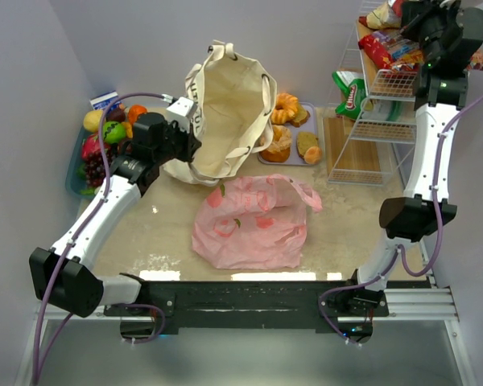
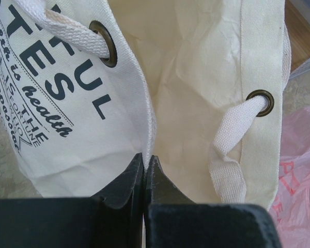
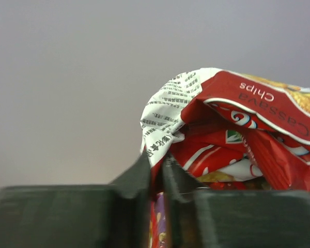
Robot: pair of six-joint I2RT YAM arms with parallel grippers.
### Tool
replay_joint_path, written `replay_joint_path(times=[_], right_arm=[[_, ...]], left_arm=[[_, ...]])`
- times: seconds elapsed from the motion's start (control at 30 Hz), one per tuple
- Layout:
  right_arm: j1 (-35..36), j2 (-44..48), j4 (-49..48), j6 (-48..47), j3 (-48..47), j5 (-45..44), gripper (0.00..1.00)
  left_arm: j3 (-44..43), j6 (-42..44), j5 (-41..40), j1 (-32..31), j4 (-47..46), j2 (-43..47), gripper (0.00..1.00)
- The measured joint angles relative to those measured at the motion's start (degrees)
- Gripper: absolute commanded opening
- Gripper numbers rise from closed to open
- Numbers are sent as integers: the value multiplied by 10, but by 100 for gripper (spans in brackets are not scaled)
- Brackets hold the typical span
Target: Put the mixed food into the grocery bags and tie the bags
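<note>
The cream canvas tote (image 1: 229, 112) stands open at the table's back centre, and my left gripper (image 1: 191, 138) is shut on its left rim. In the left wrist view the jaws (image 2: 144, 158) pinch the tote's (image 2: 196, 103) edge beside the dark lettering. The pink plastic bag (image 1: 253, 221) lies flat in front of the tote. My right gripper (image 1: 404, 24) is up at the wire rack's top shelf, shut on the crumpled edge of a red snack packet (image 3: 237, 129). A green packet (image 1: 350, 95) hangs at the rack's left side. Pastries, including a ring cake (image 1: 286, 107), sit on a tray (image 1: 307, 107).
The white wire rack (image 1: 378, 112) with more packets stands at the back right. A blue bin of fruit (image 1: 105, 137) stands at the back left, close to my left arm. White walls close in on both sides and behind.
</note>
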State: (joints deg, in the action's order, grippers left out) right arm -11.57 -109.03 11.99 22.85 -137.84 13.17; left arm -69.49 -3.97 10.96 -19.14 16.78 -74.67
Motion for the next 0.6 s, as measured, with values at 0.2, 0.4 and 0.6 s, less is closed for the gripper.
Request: replay_joint_path(times=[0.2,0.4,0.6], right_arm=[[0,-1,-5,7,-12,16,0],[9,8,-43,32,-18,37,0],[36,63,-123,76,18,66,0]], left_arm=[[0,-2,13,0,-1,0,0],[5,-10,24,0,-10,0,0],[9,-10,28,0,-13,0,0]])
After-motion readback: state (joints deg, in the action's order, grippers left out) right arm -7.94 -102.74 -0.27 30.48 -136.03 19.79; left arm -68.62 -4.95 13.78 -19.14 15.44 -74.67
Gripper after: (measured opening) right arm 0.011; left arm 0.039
